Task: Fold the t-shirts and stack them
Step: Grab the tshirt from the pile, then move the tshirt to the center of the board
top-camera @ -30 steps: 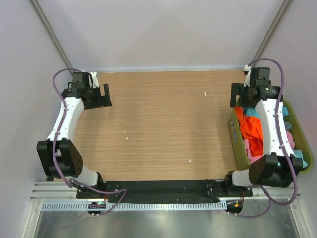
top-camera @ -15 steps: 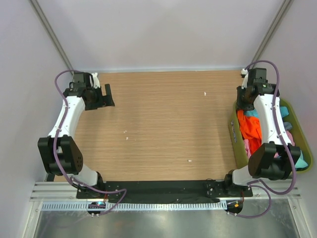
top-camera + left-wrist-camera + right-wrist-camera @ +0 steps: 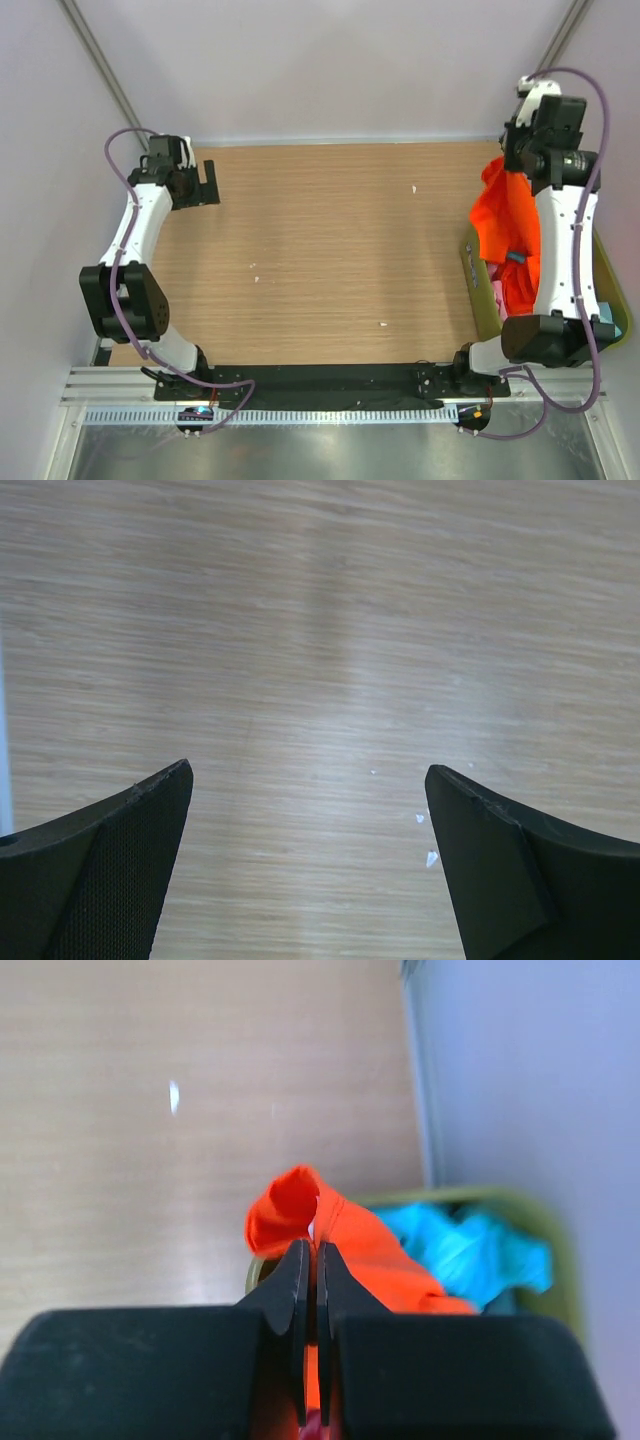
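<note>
Your right claw (image 3: 311, 1252) is clamped shut on the orange shirt (image 3: 292, 1205), with a small fold of cloth bunched up just past the fingertips. From above, you can see this claw held high at the far right corner of the table (image 3: 330, 240). The shirt hangs from it in a long drape, and its lower part runs down into the green bin (image 3: 470, 262) at the table's right edge, partly hidden behind the arm. A turquoise shirt (image 3: 470, 1250) lies crumpled in the bin just beside the orange cloth, and a pink shirt (image 3: 497, 292) shows against the bin's left wall. Your left claw (image 3: 310, 780) is spread wide open, hovering over bare wood at the far left of the table, well apart from the shirts.
</note>
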Tool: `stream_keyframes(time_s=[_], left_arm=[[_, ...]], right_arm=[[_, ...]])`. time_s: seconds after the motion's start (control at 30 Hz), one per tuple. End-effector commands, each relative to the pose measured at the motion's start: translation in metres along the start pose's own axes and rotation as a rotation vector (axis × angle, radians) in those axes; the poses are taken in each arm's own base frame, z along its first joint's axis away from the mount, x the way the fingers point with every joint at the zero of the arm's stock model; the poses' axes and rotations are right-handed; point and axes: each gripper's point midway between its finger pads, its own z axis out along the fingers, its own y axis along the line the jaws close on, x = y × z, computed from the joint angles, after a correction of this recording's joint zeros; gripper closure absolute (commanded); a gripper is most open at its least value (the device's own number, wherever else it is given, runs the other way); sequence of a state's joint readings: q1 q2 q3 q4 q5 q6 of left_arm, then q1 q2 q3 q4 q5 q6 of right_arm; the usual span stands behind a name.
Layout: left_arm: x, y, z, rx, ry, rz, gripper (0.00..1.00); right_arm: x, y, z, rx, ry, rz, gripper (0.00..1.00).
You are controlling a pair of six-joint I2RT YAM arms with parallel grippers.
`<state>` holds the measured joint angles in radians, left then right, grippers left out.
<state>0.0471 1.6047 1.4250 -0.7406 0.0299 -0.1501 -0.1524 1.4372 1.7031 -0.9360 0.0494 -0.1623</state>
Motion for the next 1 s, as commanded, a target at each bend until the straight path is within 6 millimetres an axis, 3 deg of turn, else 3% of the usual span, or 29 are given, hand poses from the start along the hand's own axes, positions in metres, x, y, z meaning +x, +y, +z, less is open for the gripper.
stream_keyframes(time_s=[0.0,0.1,0.2,0.23,0.37,0.47,0.5,0.57,0.73,0.97], left_arm=[[-0.044,0.019,-0.014,-0.115,-0.130,0.007,0.00],[-0.046,0.029,-0.011,-0.175,-0.124,0.003,0.01],[-0.048,0.036,-0.015,-0.218,-0.136,-0.004,0.00],[-0.048,0.036,-0.015,-0.216,-0.137,-0.002,0.00],[-0.048,0.034,-0.016,-0.204,-0.136,0.008,0.00],[-0.047,0.035,-0.019,-0.210,-0.138,0.006,0.00],[-0.047,0.036,-0.019,-0.214,-0.140,0.006,0.00],[-0.045,0.037,-0.021,-0.218,-0.141,0.008,0.01],[-0.040,0.038,-0.025,-0.223,-0.139,0.015,0.01],[-0.039,0.043,-0.026,-0.246,-0.142,0.017,0.00]], right_arm=[[-0.119,-0.019,-0.081,0.053,-0.465,-0.086,0.99],[-0.159,-0.002,-0.111,-0.017,-0.635,-0.164,0.99],[-0.184,0.021,-0.132,-0.060,-0.741,-0.261,0.99],[-0.188,0.044,-0.135,-0.101,-0.764,-0.314,0.99],[-0.211,0.095,-0.161,-0.129,-0.909,-0.521,0.99],[-0.231,0.120,-0.182,-0.154,-1.014,-0.528,0.99],[-0.242,0.138,-0.193,-0.190,-1.061,-0.518,0.99],[-0.258,0.150,-0.210,-0.216,-1.131,-0.486,0.99],[-0.303,0.178,-0.280,-0.276,-1.370,-0.380,0.99],[-0.315,0.194,-0.351,-0.293,-1.610,-0.328,0.99]])
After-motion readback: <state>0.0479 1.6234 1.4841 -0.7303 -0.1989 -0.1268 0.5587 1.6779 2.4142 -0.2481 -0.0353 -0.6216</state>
